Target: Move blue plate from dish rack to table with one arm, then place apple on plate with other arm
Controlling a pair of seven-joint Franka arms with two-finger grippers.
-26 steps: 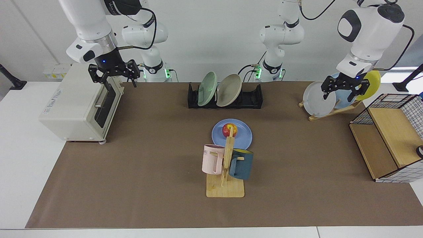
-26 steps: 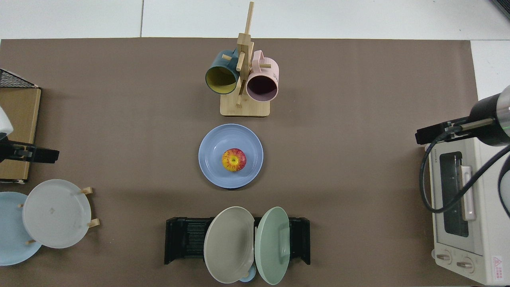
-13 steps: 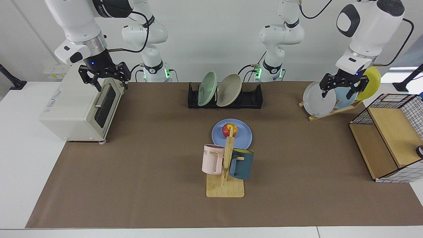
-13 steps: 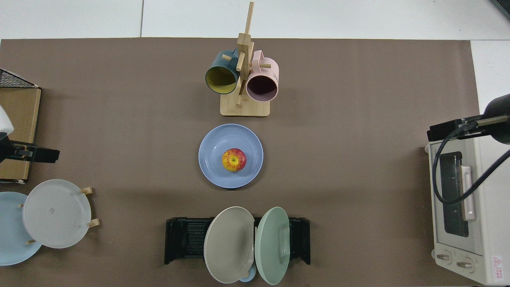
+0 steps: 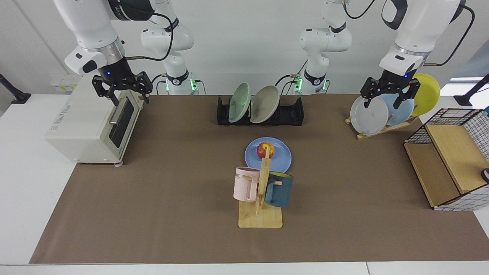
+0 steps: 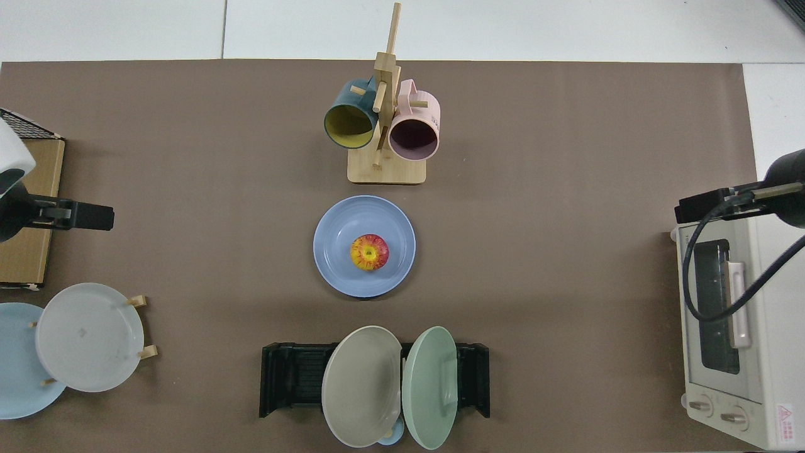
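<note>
on the brown mat: blue plate [image 5: 268, 154] lies flat on the table [image 5: 172, 214], well clear of both arms
apple [image 5: 265, 150]: sits in the middle of the plate, stem end up in the top view
dish rack [image 5: 296, 111]: black, behind the plate; it holds a green plate [image 5: 239, 102] and a beige plate [image 5: 264, 99], both leaning on edge
right gripper [image 5: 121, 84]: raised over the front top edge of the toaster oven [image 5: 91, 122], fingers spread wide, nothing between them, touching nothing
left gripper [image 5: 387, 93]: raised in front of the wooden plate stand [image 5: 382, 128] with its grey, pale blue and yellow plates, fingers spread wide, holding nothing
mug tree [image 5: 260, 206]: pink mug [image 5: 244, 183] and dark teal mug [image 5: 279, 189] hang on it, just in front of the blue plate
writing: dark letters on the pink mug and on the oven's side, too small to read
</note>
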